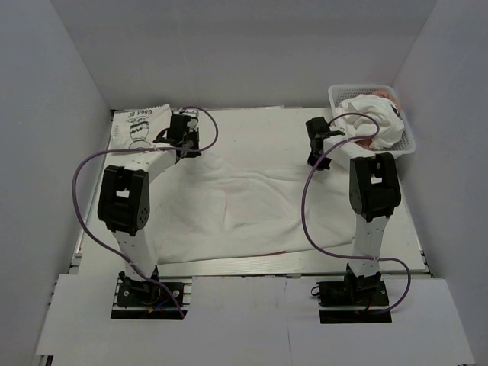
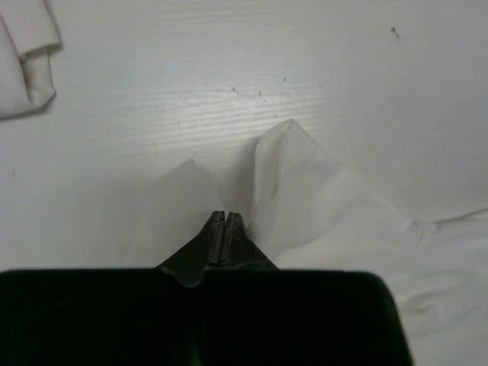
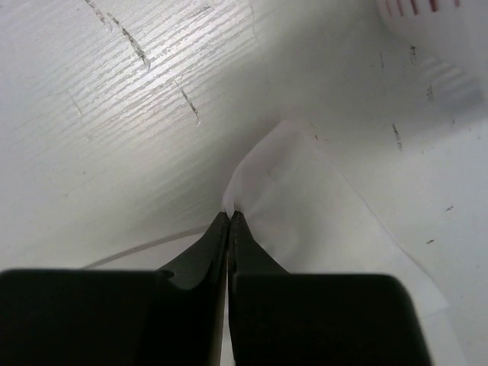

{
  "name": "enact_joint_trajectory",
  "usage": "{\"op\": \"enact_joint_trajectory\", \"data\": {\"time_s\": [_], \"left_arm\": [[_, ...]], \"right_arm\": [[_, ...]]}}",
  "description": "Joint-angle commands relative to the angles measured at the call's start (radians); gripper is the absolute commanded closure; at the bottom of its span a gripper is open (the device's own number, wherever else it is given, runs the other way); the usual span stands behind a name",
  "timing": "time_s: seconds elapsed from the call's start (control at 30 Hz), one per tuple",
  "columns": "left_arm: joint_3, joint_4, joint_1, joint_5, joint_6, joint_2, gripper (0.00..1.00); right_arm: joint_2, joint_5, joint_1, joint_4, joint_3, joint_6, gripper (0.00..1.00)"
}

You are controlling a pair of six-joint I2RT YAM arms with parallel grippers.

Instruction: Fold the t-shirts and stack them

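A white t-shirt point(image 1: 244, 206) lies spread across the middle of the table. My left gripper point(image 1: 185, 151) is at its far left corner, and in the left wrist view the left gripper point(image 2: 226, 216) is shut, with a peak of the white cloth point(image 2: 293, 183) rising from its tips. My right gripper point(image 1: 316, 162) is at the far right corner. The right wrist view shows the right gripper point(image 3: 231, 214) shut on a pinch of the cloth point(image 3: 274, 183). A folded t-shirt with black cartoon print point(image 1: 141, 126) lies at the far left.
A white lattice basket point(image 1: 335, 103) at the far right holds crumpled white t-shirts point(image 1: 370, 118) and a bit of pink cloth point(image 1: 394, 97). White walls close in the table on three sides. Purple cables loop from both arms.
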Motion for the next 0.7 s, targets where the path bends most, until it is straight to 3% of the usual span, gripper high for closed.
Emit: {"op": "enact_joint_trajectory", "data": {"time_s": [0.0, 0.23, 0.47, 0.67], "left_arm": [[-0.092, 0.027, -0.002, 0.044, -0.040, -0.183, 1.00], [-0.344, 0.027, -0.022, 0.107, -0.163, -0.418, 1.00], [-0.626, 0.015, -0.065, 0.188, -0.313, -0.755, 1.00], [-0.801, -0.122, -0.088, 0.234, -0.461, -1.049, 1.00]], "right_arm": [[-0.096, 0.014, 0.010, 0.017, -0.013, -0.033, 1.00], [-0.278, 0.008, 0.049, 0.081, -0.184, -0.050, 1.00], [-0.502, -0.006, 0.052, 0.121, -0.373, -0.053, 1.00], [-0.685, 0.000, 0.047, 0.145, -0.571, -0.048, 1.00]]}}
